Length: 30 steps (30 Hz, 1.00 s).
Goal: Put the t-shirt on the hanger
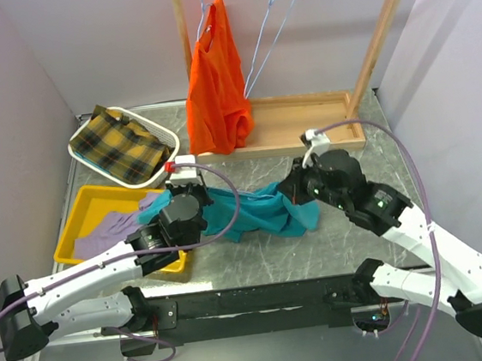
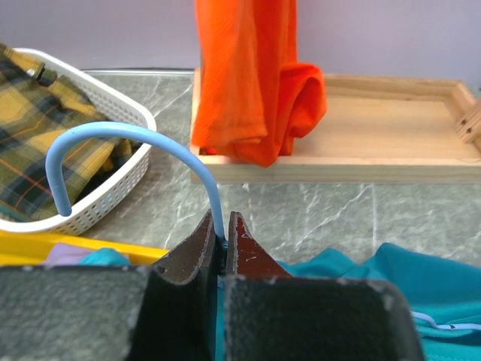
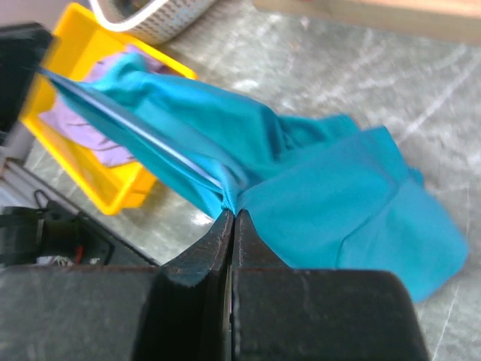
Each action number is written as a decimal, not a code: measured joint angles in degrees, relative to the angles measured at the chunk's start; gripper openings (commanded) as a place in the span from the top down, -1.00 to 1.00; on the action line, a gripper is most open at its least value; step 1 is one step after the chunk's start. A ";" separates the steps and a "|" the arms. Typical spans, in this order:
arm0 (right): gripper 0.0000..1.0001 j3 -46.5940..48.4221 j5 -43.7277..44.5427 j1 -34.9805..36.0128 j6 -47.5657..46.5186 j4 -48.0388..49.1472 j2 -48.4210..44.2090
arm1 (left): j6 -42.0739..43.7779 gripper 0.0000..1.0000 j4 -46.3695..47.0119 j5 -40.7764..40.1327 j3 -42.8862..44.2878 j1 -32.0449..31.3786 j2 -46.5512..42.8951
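The teal t-shirt [image 1: 262,214] hangs in the air between my two grippers. It also shows in the right wrist view [image 3: 338,203] and the left wrist view [image 2: 428,282]. My left gripper [image 1: 192,194] is shut on the neck of the pale-blue wire hanger [image 2: 113,134], just below its hook, which curves up and to the left. The rest of the hanger runs inside the shirt and shows as a pale line [image 3: 161,143]. My right gripper [image 1: 292,194] is shut on a fold of the t-shirt [image 3: 231,214] at its right end and pulls the fabric taut.
A wooden rack [image 1: 304,124] stands at the back with an orange garment [image 1: 214,88] hung on it and a bare wire hanger [image 1: 269,39]. A white basket [image 1: 102,171] of plaid cloth and a yellow tray [image 1: 81,216] with lilac cloth [image 1: 112,228] are at the left.
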 measured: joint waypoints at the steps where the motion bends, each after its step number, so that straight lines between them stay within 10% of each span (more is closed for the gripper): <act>1: 1.00 1.84 -0.13 0.33 -0.33 -0.74 1.03 | 0.26 0.98 0.42 0.04 0.50 -0.17 0.33; 30: 1.00 29.20 -1.66 8.20 -4.13 -9.84 19.54 | 5.31 0.98 1.16 0.09 15.98 -4.66 9.22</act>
